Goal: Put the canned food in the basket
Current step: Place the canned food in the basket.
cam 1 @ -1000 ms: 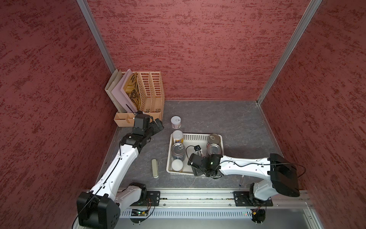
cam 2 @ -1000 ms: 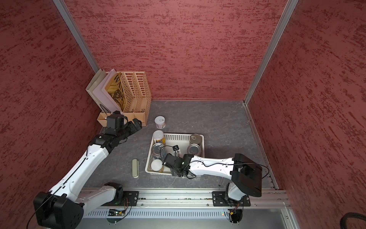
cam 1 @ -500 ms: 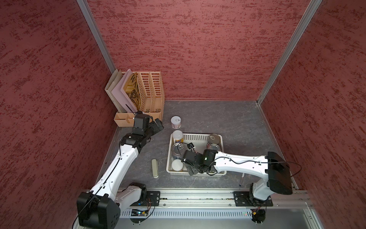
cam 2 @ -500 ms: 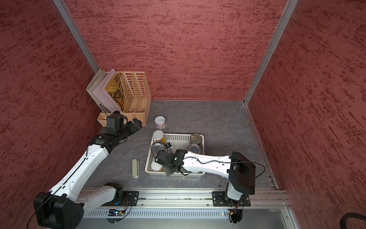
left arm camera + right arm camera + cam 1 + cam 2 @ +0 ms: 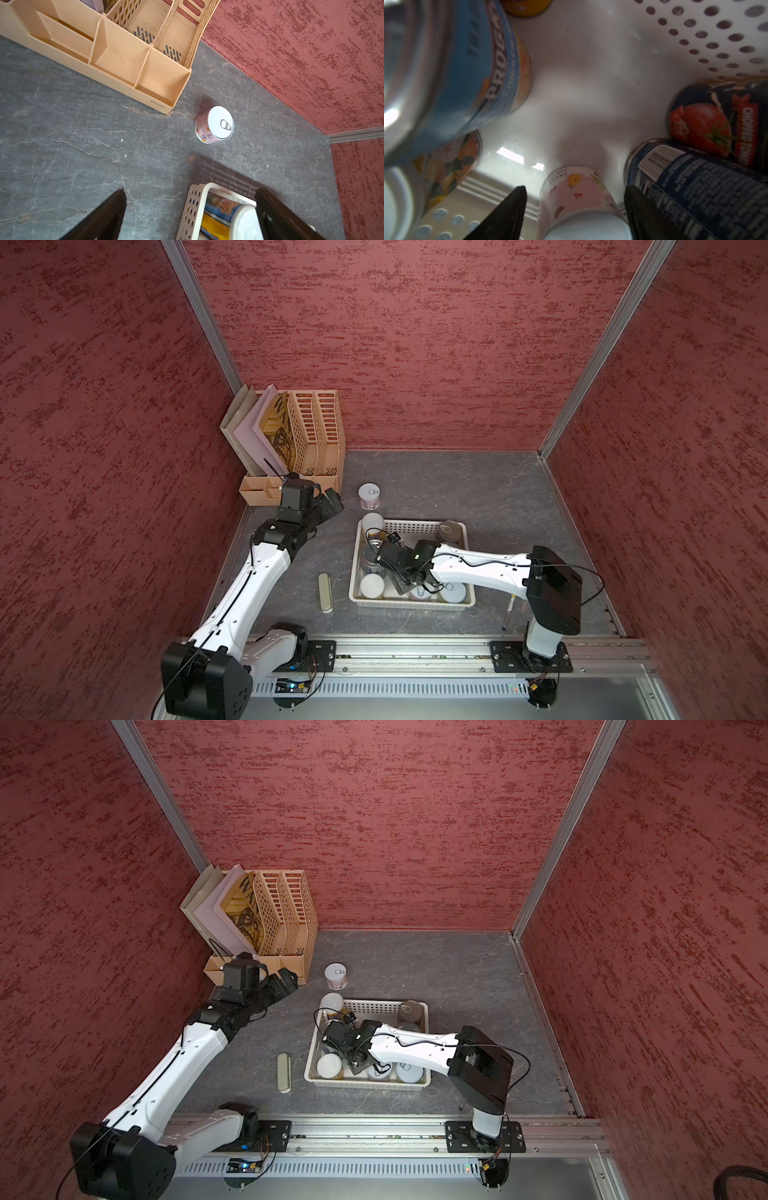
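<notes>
Where the grey table (image 5: 457,489) met its far-left corner, a tan organizer (image 5: 316,431) stood holding folders.

Loose tin (image 5: 370,495): pink label, white pull-tab top. It stood upright on the table between organizer and basket, apart from both, and also showed in the left wrist view (image 5: 215,124).

Basket (image 5: 411,602): white, with perforated walls, near the table's middle. Its contents all stood upright:
- yellow can (image 5: 372,526), in the far-left corner;
- blue can (image 5: 477,68), beside the yellow one;
- peach tin (image 5: 452,162), against the near wall;
- pink tin (image 5: 577,199), on the floor by the near wall;
- tomato can (image 5: 716,124), by the far wall;
- navy can (image 5: 695,187), touching the tomato can.

Further white tops showed along the near wall in both top views, partly hidden by the arm.

Case (image 5: 325,592): beige and oblong, it lay flat on the table just left of the basket.

Left gripper (image 5: 336,501): it hung above the table in front of the organizer, jaws spread to their widest, holding nothing.

Right gripper (image 5: 574,190): it was lowered inside the basket. Its jaws stood partly apart astride the pink tin. A clear gap showed at one finger (image 5: 512,207), and the other sat close beside the tin. No grip was evident.
</notes>
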Controlling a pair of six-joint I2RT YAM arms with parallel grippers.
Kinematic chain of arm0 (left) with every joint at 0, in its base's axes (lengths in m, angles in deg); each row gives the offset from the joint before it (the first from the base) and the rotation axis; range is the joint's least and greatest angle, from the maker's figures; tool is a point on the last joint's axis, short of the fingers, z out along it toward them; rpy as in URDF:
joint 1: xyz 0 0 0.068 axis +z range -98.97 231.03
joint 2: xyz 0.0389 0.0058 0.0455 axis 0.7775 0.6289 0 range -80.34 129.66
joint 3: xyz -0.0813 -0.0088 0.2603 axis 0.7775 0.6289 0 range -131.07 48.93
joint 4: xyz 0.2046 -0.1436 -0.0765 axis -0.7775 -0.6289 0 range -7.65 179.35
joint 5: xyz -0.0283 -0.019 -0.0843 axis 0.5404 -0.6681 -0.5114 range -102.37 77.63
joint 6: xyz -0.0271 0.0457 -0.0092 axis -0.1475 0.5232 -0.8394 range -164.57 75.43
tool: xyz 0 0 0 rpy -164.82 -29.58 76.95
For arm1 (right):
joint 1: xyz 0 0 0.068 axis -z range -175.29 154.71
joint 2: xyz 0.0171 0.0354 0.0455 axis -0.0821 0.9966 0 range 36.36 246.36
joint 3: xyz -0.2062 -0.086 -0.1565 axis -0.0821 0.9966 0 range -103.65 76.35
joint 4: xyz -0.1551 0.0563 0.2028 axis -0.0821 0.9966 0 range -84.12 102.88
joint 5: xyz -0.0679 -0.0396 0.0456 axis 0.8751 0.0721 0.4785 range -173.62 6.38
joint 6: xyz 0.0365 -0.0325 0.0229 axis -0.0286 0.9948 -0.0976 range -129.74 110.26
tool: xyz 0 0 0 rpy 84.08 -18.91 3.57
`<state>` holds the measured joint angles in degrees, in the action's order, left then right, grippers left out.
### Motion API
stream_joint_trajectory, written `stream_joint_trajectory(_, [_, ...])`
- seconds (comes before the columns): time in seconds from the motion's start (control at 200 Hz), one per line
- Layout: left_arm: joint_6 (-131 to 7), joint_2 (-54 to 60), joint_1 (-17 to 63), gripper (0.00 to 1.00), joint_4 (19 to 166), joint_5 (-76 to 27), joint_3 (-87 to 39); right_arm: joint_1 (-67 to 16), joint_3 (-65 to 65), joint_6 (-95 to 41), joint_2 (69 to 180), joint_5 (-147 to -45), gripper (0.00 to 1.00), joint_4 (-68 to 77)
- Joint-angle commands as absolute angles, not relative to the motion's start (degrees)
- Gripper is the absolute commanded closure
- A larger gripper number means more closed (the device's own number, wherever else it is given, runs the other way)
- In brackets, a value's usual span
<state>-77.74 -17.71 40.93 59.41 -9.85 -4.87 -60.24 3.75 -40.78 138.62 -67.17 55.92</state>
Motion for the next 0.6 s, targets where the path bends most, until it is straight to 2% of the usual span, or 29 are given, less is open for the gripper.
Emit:
stream_joint_trajectory(0.0, [-78.06,-17.86,41.37,0.0,59.9,-10.26,-5.73,-60.42,6.62,-41.24,135.36,-69.51,0.31,54.57])
stream_joint_trajectory(0.07, [-78.17,-17.52,41.37,0.0,59.88,-10.39,-5.83,-60.45,8.48,-41.75,134.23,-70.07,0.34,54.14])
stream_joint_trajectory(0.19, [-79.0,-16.68,41.43,0.0,59.46,-10.36,-6.08,-60.42,10.43,-41.71,132.8,-70.18,0.32,53.29])
stream_joint_trajectory(0.426, [-78.75,-11.14,41.38,0.0,60.77,-14.0,-8.8,-60.43,4.54,-38.56,131.08,-66.04,0.1,54.38])
stream_joint_trajectory(0.596, [-77.48,-0.98,41.24,0.0,58.66,-15.03,-16.11,-60.32,-1.84,-35.6,129.27,-62.38,0.02,54.79])
